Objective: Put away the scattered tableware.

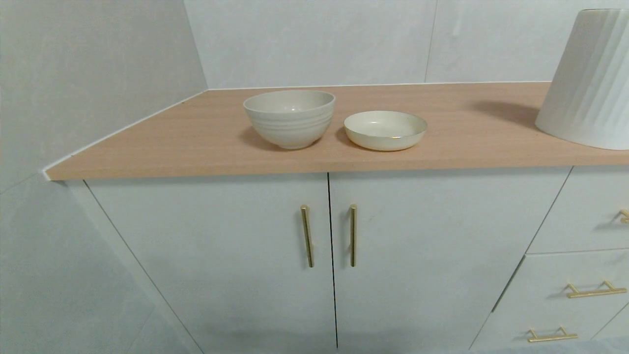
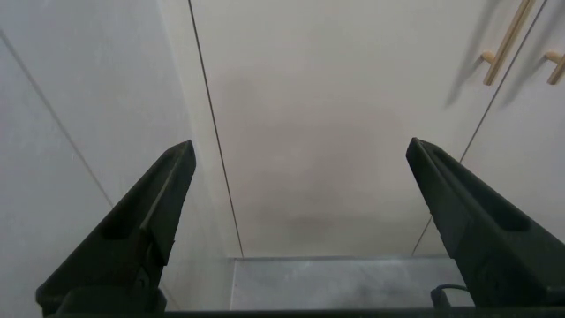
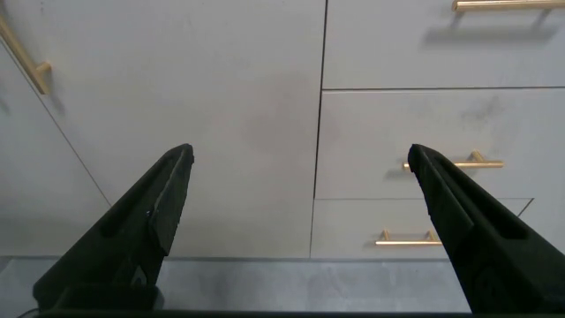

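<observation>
Countertop (image 1: 172, 142), one bowl (image 1: 290, 120), one dish (image 1: 385, 130)

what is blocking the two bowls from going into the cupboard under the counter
The left door and right door below them are both shut. On the counter nothing stands in front of the deep bowl or the shallow bowl.

White ribbed object (image 1: 587, 78) cut off by right edge, can't tell what it is. Top drawer handle (image 1: 625, 215) clipped too. Deep bowl (image 1: 289, 118) near wall hides its inside bottom.
</observation>
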`<state>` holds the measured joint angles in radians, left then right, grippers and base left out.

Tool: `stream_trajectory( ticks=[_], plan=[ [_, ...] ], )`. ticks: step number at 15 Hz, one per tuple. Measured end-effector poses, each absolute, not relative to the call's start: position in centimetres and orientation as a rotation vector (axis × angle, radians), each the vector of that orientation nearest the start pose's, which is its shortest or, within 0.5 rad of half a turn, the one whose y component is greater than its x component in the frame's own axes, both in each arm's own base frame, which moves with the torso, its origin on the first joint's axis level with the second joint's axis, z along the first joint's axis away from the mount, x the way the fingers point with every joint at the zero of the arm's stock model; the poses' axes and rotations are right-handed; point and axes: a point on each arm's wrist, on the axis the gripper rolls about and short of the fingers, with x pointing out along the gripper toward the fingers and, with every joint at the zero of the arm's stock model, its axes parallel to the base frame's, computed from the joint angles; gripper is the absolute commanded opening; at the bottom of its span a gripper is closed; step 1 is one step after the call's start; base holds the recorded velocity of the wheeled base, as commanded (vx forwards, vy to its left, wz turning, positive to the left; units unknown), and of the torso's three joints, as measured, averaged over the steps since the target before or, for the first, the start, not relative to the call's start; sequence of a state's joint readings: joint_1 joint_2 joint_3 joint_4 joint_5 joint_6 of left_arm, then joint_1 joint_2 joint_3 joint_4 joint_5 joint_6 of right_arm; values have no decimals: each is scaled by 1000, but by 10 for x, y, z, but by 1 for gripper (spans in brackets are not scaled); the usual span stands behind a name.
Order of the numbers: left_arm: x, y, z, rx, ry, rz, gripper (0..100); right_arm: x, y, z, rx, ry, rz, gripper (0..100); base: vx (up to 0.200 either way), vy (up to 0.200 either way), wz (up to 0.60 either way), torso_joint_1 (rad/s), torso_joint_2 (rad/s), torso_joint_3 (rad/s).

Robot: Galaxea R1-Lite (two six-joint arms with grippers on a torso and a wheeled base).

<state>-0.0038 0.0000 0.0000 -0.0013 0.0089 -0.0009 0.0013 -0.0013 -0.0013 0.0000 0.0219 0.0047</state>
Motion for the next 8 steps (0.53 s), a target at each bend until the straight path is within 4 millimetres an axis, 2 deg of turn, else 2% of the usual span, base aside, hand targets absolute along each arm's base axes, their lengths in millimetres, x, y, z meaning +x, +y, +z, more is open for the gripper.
stream_trajectory(
  ticks=[8],
  plan=[
    [-23,0,76,-1,-1,4,100,-23,1,76,-8,-2,26,100,0,0,0,0,0,0]
  ],
)
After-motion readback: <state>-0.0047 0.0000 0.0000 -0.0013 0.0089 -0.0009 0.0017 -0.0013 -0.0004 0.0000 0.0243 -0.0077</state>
